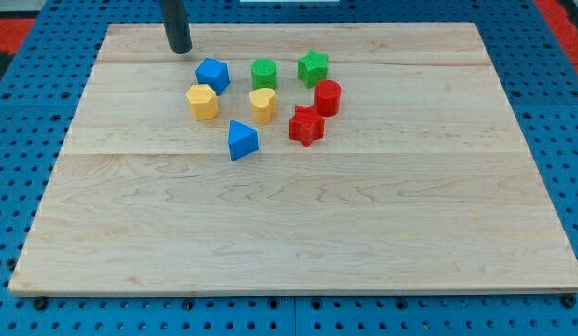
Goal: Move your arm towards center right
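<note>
My tip [180,49] rests on the wooden board [298,233] near the view's top left, just up and left of a blue block [212,75], not touching it. A cluster of blocks lies right of and below the tip: a green cylinder-like block [264,73], a green star [313,68], a red cylinder [328,97], a red star [306,125], a yellow heart [261,105], a yellow hexagon [203,102] and a blue triangle-like block [241,140].
The board sits on a blue pegboard surface [18,103]. A red strip [564,19] shows at the view's top right corner and another at the top left.
</note>
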{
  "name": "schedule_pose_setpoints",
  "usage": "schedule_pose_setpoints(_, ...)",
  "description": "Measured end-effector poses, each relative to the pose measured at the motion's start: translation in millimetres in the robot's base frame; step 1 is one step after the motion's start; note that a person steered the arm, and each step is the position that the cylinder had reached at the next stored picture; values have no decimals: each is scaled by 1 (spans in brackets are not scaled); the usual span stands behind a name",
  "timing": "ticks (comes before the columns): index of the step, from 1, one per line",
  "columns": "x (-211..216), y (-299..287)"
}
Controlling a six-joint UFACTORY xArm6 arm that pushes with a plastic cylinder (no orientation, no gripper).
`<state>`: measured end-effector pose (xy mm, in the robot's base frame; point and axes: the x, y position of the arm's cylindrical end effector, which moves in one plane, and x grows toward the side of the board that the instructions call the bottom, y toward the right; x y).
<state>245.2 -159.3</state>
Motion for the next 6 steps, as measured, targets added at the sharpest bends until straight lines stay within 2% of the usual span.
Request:
schedule_pose_setpoints(3,2,-3)
schedule_pose_setpoints(5,0,23)
schedule_pose_setpoints(6,-1,109)
